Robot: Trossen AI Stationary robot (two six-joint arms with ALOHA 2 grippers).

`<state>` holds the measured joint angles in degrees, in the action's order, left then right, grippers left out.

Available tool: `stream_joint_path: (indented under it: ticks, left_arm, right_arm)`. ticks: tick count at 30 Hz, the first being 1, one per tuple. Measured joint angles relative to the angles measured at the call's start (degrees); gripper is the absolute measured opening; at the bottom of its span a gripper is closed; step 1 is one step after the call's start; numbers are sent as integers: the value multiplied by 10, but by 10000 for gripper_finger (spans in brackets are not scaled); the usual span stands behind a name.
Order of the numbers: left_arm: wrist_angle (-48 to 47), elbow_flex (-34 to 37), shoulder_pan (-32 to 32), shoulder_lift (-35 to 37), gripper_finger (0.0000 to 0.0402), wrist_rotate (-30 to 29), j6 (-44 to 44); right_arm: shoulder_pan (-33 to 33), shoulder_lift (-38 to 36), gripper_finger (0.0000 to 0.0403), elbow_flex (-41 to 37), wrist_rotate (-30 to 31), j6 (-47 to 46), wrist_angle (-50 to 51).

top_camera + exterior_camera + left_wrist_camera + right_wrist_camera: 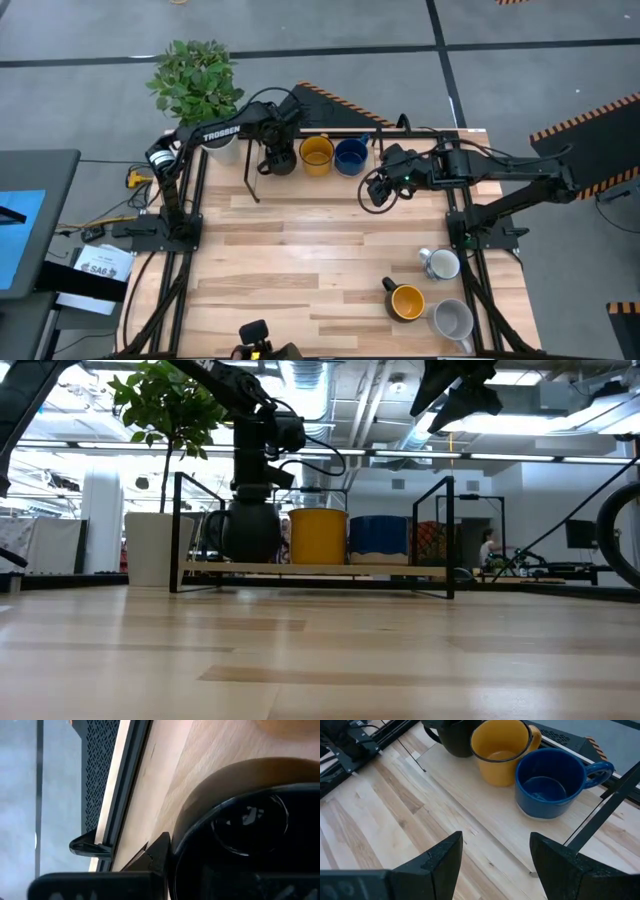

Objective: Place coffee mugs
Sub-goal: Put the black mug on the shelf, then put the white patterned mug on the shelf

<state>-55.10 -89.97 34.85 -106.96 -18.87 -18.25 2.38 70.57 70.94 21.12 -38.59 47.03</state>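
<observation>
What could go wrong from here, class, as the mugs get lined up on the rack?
1. The left gripper is at the black mug, which stands close beside the yellow mug; pulling away carelessly might knock it.
2. The right gripper, fingers open, hangs near the blue mug and could clip it.

Coffee mugs, six, all upright.

Far row, touching side by side: black mug (279, 158) at left; yellow-orange mug (317, 154) in the middle; dark blue mug (351, 155) at right.

Near right corner: white mug with bluish marks (441, 264); second black mug, yellow-orange inside (406, 301), dark handle; light grey mug (453, 320) nearest the edge.
</observation>
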Motion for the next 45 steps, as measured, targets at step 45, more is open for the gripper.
stream_joint_path:
  ticks: [45]
  left_arm:
    - [190, -20, -116, 275, 166, 291, 249]
  right_arm:
    - [0, 0, 259, 0, -1, 1, 0]
